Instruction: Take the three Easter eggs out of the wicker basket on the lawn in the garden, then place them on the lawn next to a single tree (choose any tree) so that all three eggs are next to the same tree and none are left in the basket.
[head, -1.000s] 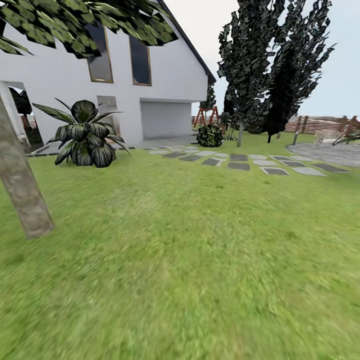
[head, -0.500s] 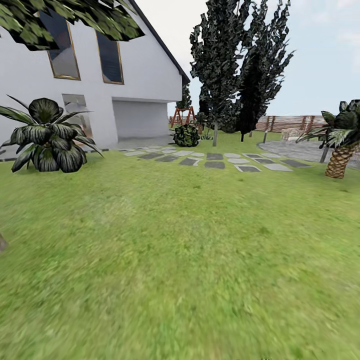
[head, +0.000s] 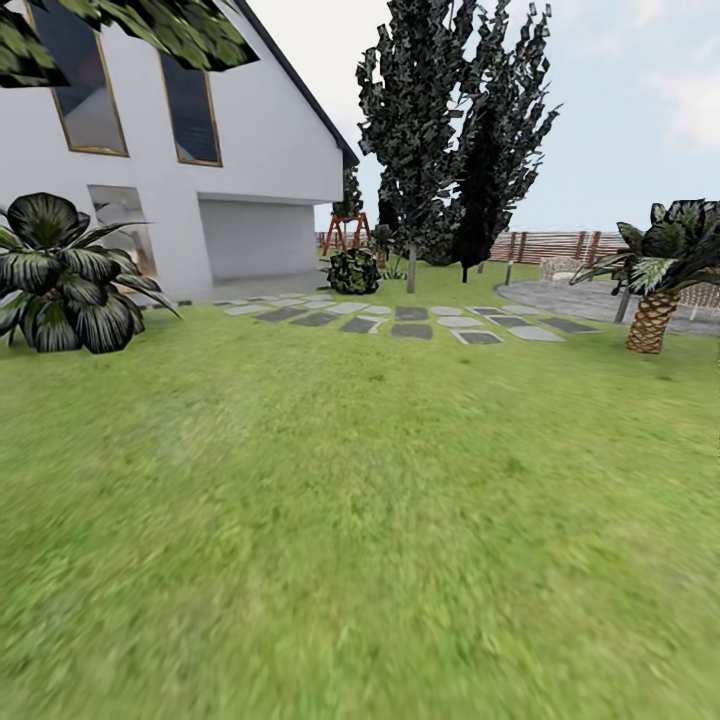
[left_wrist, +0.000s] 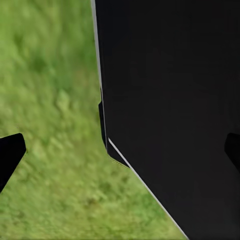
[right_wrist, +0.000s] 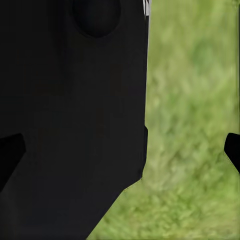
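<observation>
Wide mottled green lawn (head: 360, 520) fills my head view, running to a white gabled house (head: 180, 200). Grey stepping stones (head: 410, 322), dark columnar trees (head: 440, 130), a small palm (head: 655, 290) beyond. Both wrist views: grass, black robot body; each gripper's fingertips (left_wrist: 11, 152) (right_wrist: 233, 150) spread wide, empty.

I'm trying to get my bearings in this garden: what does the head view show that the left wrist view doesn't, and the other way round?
The head view alone shows the white house, the stepping stones, the dark columnar trees, a small palm, a broad-leaved plant and the slat fence.

The left wrist view alone shows a large black body panel and the dark tips of the left gripper fingers, set wide apart with nothing between them.

Both show the lawn.
</observation>
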